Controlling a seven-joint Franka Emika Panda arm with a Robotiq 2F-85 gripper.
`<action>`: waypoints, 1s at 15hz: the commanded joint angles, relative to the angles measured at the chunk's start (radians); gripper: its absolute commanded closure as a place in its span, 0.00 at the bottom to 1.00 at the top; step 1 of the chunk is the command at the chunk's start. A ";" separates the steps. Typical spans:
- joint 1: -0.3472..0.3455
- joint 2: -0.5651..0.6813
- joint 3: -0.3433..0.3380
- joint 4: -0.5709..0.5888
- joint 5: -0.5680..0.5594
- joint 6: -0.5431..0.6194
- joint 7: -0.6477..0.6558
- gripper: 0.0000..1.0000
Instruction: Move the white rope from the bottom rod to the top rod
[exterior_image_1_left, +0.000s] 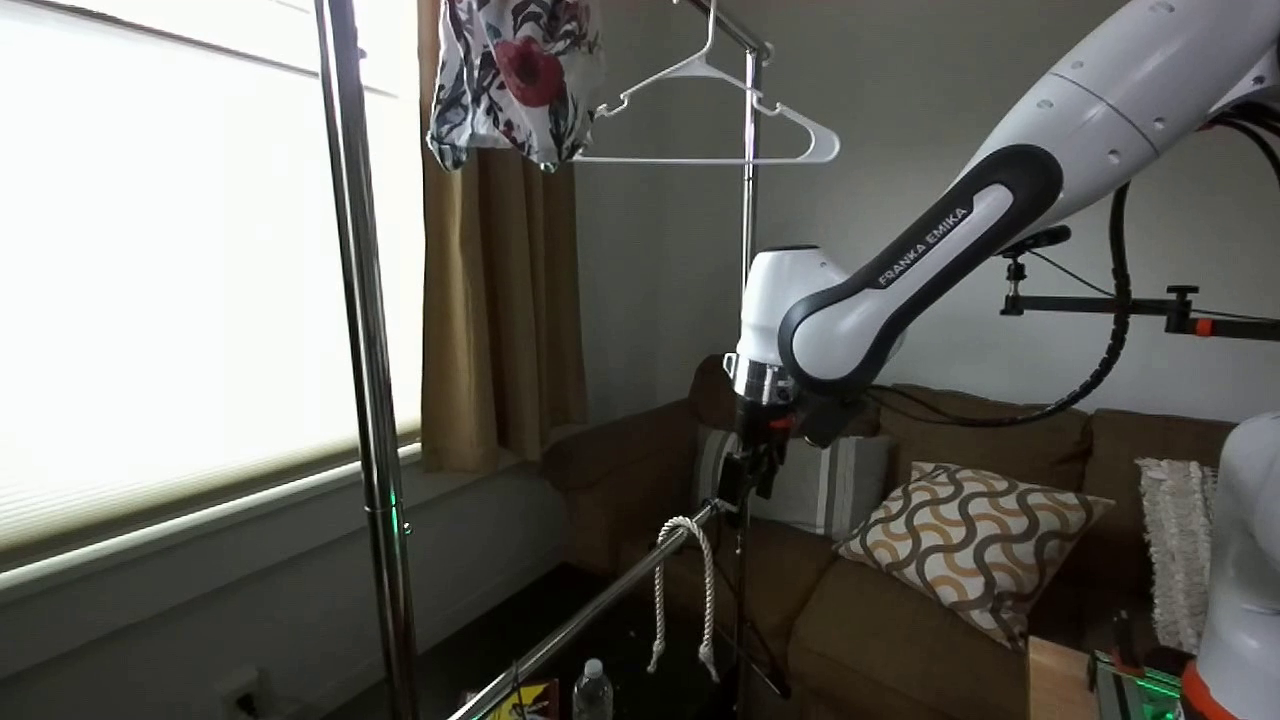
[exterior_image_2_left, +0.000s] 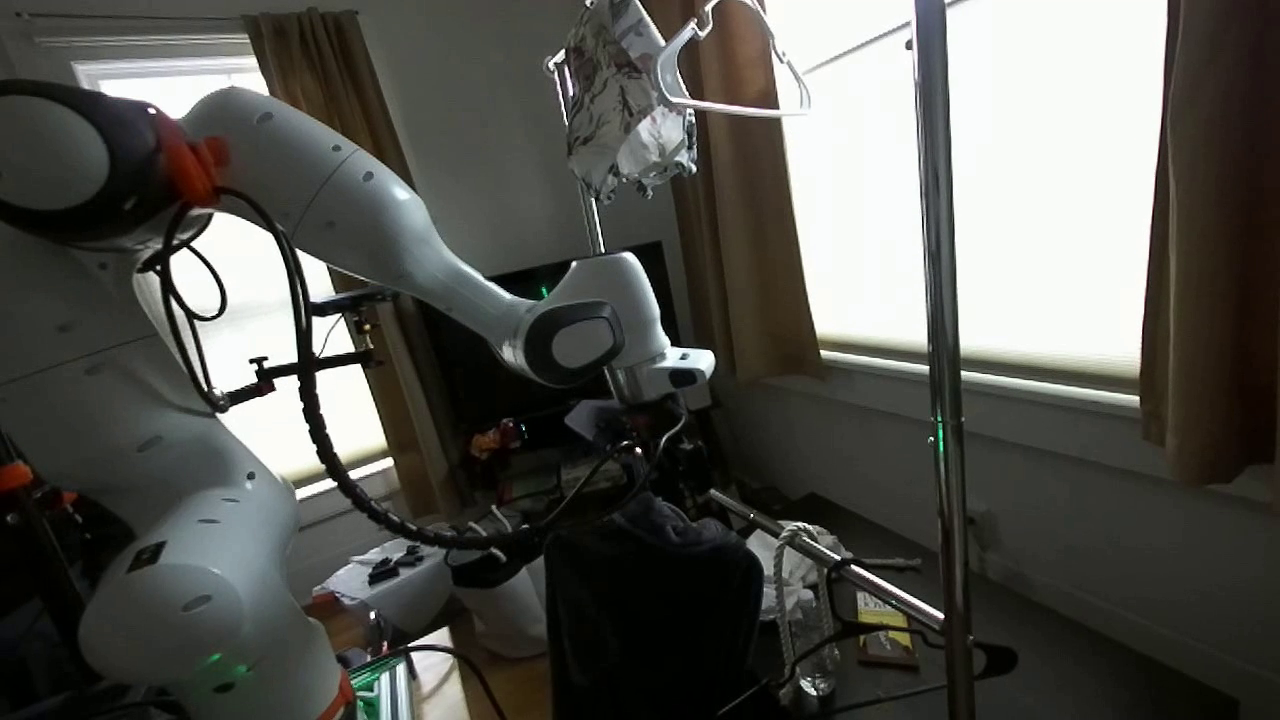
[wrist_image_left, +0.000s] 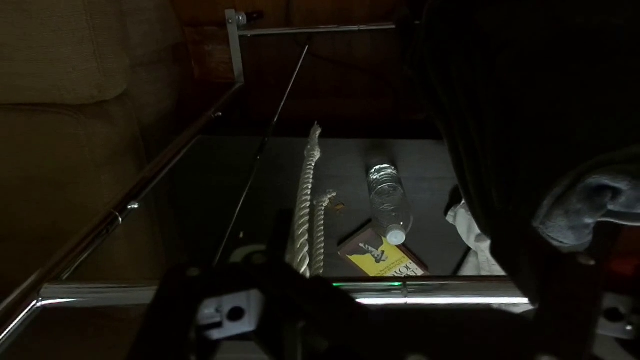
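White, twisted rope (exterior_image_1_left: 708, 590) is being carried by the bottom rod (exterior_image_1_left: 590, 607), near that rod's far end in an exterior view, while the jaws are being held wide apart just beside it, at about two o'clock from the rope's crest, with nothing gripped. A grasp is presumably being prepared. For this to be done well, a shift toward eight o'clock is probably being called for, with the rope being pinched right beside its crest, so that both ends are being kept even and the bottom rod is being left out of the grip. A straight lift is then being favoured, toward the top rod (exterior_image_1_left: 735, 30) at twelve o'clock, well clear of the white hanger (exterior_image_1_left: 705, 160). Lengthwise, the rope is being drawn upright by its own weight: both loose ends are being pointed to six o'clock. In the wrist view they are being shown just past twelve, the crest being hidden behind the jaws.
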 joint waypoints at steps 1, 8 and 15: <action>-0.008 0.050 -0.022 -0.021 -0.040 0.153 0.022 0.00; -0.004 0.244 -0.074 -0.009 0.065 0.491 -0.046 0.13; -0.016 0.366 -0.087 0.070 0.046 0.587 -0.037 0.68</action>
